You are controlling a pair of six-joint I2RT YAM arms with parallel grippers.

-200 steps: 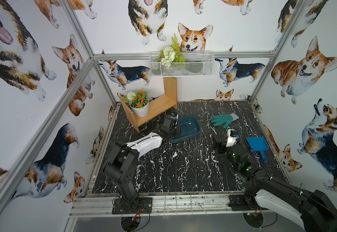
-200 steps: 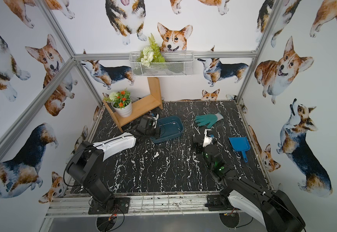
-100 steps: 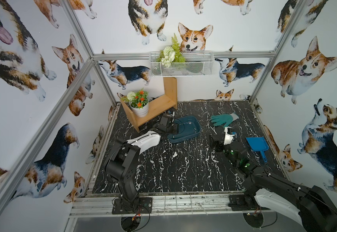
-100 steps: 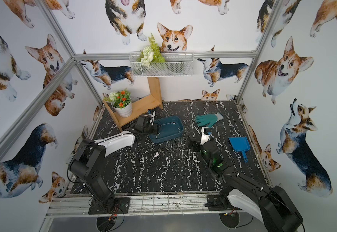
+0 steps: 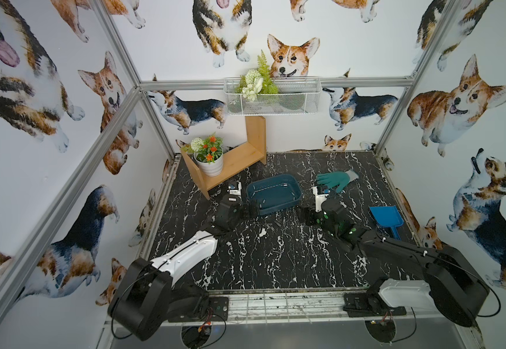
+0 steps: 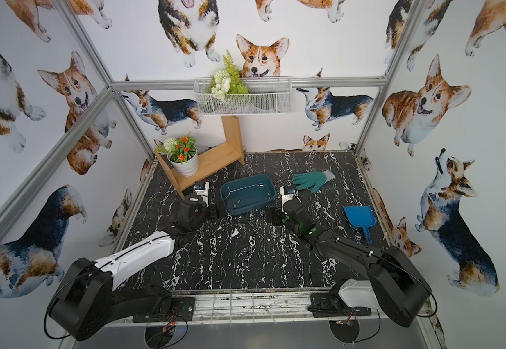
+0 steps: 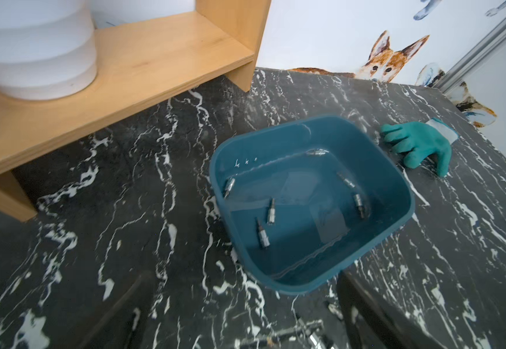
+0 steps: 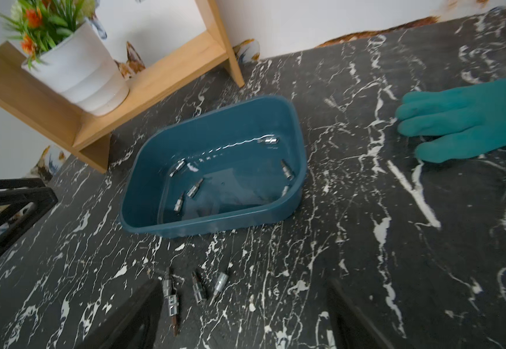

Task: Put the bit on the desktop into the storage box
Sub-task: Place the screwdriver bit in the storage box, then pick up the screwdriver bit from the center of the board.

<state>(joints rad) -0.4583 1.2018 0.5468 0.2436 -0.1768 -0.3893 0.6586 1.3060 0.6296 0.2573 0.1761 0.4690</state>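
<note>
L arm [image 5: 185, 256] is reaching out low from its base at the near edge, white forearm sloping down, wrist turning in toward the storage box [image 5: 275, 210]. The left gripper [image 5: 250, 211] is hanging low just beside the box's near corner, jaws spread wide w/ nothing between them. R arm [image 5: 396, 247] is stretching low over the black marble table [image 5: 275, 260] from the same near edge, black forearm nearly flat. The right gripper [image 8: 242, 284] is pointing toward the box too, jaws gaping apart, not clamping anything. Loose bits [image 8: 198, 287], three or so, are lying on the table right under the right gripper, between its fingers [image 8: 137, 314], just short of the box & not touching it. Only the box's near wall is standing btw them & the box floor. Boxed bits [image 7: 271, 210], abt six, are lying scattered inside, ahead of both grippers. A green glove [image 5: 337, 179] is lying ahead of the right gripper, off to one side. A blue scoop [image 5: 386, 216] is sitting behind it, well apart. A wooden shelf [image 5: 236, 160] w/ a white flower pot [image 5: 209, 164] is standing past the left gripper, near the box
</note>
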